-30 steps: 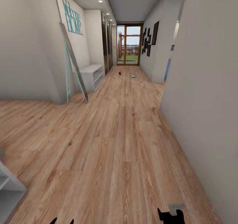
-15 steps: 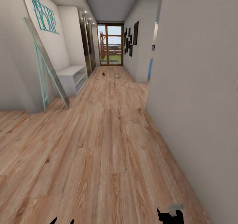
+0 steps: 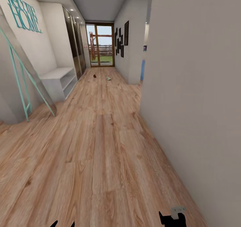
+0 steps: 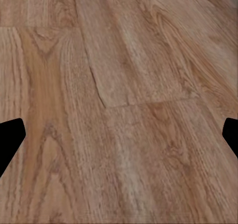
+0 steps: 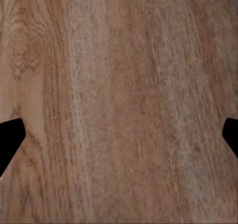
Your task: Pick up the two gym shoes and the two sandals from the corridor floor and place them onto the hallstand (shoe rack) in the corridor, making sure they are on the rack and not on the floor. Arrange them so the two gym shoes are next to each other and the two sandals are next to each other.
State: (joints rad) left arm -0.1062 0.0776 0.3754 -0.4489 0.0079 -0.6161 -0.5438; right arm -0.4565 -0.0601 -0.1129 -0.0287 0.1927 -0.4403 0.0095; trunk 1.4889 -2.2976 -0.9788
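Observation:
Far down the corridor floor (image 3: 100, 146) lie two small things. One is dark, a sandal (image 3: 95, 75), and one is pale, a gym shoe (image 3: 108, 78); both are too small to make out in detail. The hallstand is in view. My left gripper (image 3: 62, 224) pokes up at the head view's bottom edge, and my right gripper (image 3: 172, 218) is at the bottom right. In the wrist views the left gripper (image 4: 119, 140) and right gripper (image 5: 119, 140) are open, with only bare wood planks beneath them.
The plain pale-grey two-tier hallstand (image 3: 60, 81) stands against the left wall. A teal-framed leaning mirror (image 3: 23, 82) is nearer on the left. A white wall (image 3: 194, 103) runs close along my right. A glass door (image 3: 100, 46) closes the corridor's far end.
The whole head view has shifted: the camera moved, so the mirror, hallstand and door slid left in the picture. A grey shelf corner at the bottom left has left the view. The grippers hold the same pose.

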